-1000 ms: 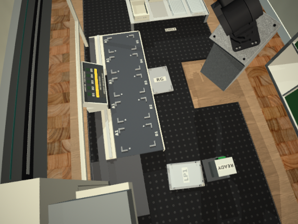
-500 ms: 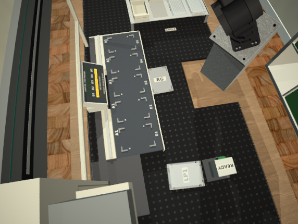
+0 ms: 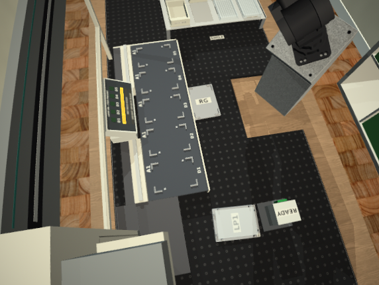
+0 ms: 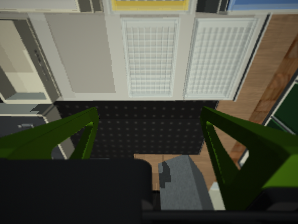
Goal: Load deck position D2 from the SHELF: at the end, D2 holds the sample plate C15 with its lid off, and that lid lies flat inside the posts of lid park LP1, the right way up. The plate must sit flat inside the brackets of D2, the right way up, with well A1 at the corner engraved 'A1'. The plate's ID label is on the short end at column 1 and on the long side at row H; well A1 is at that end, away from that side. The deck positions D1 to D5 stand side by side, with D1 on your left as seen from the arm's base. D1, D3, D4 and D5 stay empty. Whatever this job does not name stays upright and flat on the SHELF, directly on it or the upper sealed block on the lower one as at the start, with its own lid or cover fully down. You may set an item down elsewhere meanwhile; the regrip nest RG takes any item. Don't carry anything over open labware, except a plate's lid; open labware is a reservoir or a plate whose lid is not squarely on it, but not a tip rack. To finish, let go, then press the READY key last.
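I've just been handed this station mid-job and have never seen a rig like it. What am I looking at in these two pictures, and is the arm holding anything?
The top view looks down on a black bench. The dark shape on the grey pedestal is a single robot arm. The long grey deck carries five bracketed positions, all bare. Beside it sit the RG nest, the LP1 lid park and the READY key. The shelf at the top holds the labware. The wrist view rides on the arm, facing that shelf; the green prongs are the gripper, open and holding nothing.
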Motion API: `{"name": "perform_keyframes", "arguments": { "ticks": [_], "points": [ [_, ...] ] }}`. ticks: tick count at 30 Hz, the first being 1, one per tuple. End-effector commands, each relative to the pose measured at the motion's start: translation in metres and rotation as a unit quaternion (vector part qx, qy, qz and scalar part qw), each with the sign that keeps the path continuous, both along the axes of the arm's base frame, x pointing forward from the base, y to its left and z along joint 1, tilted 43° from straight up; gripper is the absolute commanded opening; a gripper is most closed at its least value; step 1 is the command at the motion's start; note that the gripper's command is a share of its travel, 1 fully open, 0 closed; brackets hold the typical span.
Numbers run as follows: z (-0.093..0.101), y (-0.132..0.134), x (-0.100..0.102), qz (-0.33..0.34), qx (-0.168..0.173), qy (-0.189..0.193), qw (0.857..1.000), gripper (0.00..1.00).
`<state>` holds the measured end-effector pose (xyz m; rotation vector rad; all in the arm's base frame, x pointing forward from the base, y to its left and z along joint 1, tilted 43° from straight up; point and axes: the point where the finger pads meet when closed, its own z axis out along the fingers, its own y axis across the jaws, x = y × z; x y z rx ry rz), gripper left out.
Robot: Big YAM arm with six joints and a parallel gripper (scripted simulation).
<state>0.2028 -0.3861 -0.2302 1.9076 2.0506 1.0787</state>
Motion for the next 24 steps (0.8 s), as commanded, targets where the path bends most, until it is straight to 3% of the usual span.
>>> {"name": "perform_keyframes", "arguments": {
  "ticks": [1, 19, 21, 24],
  "points": [
    [0.016, -0.032, -0.01, -0.013, -0.027, -0.006, 1.0, 1.0],
    [0.016, -0.032, -0.01, -0.013, -0.027, -0.006, 1.0, 1.0],
    [-0.001, -0.021, -0.007, -0.018, -0.016, -0.002, 1.0, 1.0],
    [-0.007, -0.006, 0.008, -0.002, -0.009, -0.002, 1.0, 1.0]
  ]
}}
